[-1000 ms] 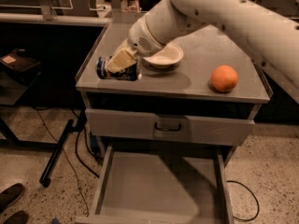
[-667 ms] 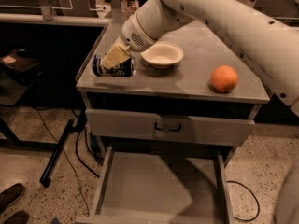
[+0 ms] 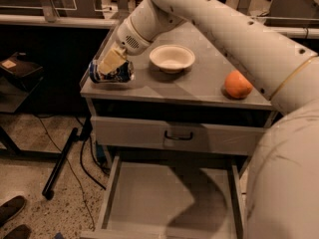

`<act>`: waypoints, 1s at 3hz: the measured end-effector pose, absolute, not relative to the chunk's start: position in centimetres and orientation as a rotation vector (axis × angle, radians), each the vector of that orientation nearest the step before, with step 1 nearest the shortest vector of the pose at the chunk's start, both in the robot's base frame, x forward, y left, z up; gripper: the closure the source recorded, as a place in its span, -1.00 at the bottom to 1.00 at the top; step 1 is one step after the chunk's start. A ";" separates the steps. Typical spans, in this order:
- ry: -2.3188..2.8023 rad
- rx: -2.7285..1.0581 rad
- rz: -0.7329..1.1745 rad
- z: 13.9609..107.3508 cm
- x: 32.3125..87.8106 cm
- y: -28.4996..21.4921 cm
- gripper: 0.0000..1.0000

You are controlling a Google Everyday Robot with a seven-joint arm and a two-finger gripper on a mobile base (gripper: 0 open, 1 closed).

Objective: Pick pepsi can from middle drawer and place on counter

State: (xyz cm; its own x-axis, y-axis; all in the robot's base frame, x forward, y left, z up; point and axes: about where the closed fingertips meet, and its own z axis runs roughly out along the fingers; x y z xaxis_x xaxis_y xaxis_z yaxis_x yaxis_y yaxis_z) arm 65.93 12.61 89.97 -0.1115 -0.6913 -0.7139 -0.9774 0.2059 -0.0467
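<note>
The pepsi can (image 3: 110, 72) is dark blue with silvery ends and lies on its side at the front left corner of the counter (image 3: 199, 81). My gripper (image 3: 112, 62) comes from the upper right and is shut on the can, its pale fingers (image 3: 110, 59) across the can's middle. I cannot tell whether the can rests on the counter or hangs just above it. The middle drawer (image 3: 164, 198) stands pulled out below, its flat grey floor bare.
A white bowl (image 3: 172, 58) sits mid-counter, right of the can. An orange fruit (image 3: 238, 84) lies near the counter's right front edge. A shut drawer front with a dark handle (image 3: 178, 136) is above the open drawer. Cables and a dark pole (image 3: 60, 163) lie on the floor at left.
My gripper has carried the can leftward and toward the counter's front left corner, away from the bowl. The bowl, the orange and the drawer have not moved.
</note>
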 end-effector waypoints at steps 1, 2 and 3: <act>1.845 -1.586 0.619 88.7 68.4 14.9 1.00; 1.845 -1.586 0.619 88.7 68.4 14.9 1.00; 1.845 -1.586 0.619 88.7 68.4 14.9 0.62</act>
State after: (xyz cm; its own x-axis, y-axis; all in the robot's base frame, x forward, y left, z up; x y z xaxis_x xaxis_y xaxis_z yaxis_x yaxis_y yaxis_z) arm 68.38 14.91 88.66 -0.0861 -0.6938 -0.7150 -0.9847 0.1686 -0.0450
